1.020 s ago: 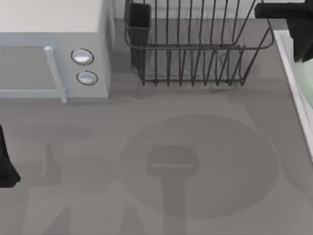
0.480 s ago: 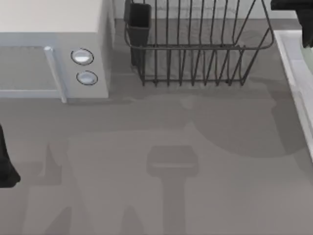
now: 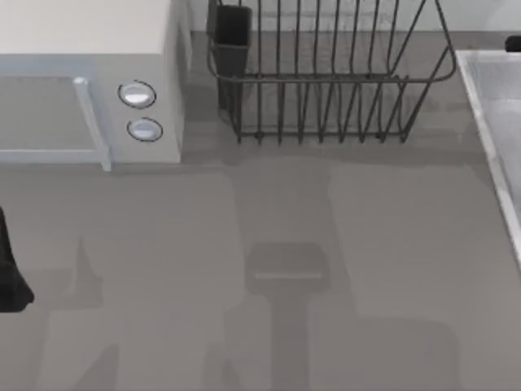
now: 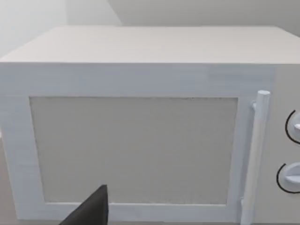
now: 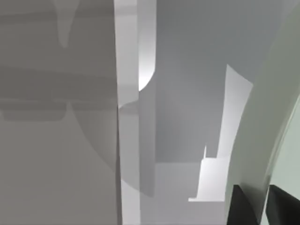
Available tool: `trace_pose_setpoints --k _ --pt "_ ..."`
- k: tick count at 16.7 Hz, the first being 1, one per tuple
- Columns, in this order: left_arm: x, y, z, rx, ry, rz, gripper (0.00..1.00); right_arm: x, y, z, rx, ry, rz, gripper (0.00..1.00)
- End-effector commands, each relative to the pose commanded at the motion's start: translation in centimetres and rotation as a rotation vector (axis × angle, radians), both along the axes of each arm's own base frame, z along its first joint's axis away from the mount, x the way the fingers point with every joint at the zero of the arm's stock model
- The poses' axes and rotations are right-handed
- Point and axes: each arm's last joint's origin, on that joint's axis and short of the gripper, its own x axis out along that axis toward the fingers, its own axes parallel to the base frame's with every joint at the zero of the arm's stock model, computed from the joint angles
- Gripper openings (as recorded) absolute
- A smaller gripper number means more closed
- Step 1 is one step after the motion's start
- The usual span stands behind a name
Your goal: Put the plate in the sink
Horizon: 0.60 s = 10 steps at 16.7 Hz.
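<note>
Two right fingers (image 5: 248, 206) pinch the plate (image 5: 262, 140) over the sink (image 5: 178, 93).

a white microwave (image 3: 89, 90) sits at the back left of the grey worktop (image 3: 269, 277). a dark wire rack (image 3: 326, 73) stands beside it.

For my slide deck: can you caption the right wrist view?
Right gripper holds the pale mint-green round plate over the light grey rectangular sink.
</note>
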Motion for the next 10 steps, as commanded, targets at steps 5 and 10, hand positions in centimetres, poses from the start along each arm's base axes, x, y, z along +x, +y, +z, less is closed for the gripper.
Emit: trace_pose_setpoints --k 5,10 --pt "0.00 0.00 0.00 0.000 0.000 0.000 1.00 0.13 -0.43 -0.34 0.000 0.000 0.000 0.00" --pt "0.00 0.00 0.00 0.000 0.000 0.000 1.00 0.13 -0.43 -0.34 0.000 0.000 0.000 0.38"
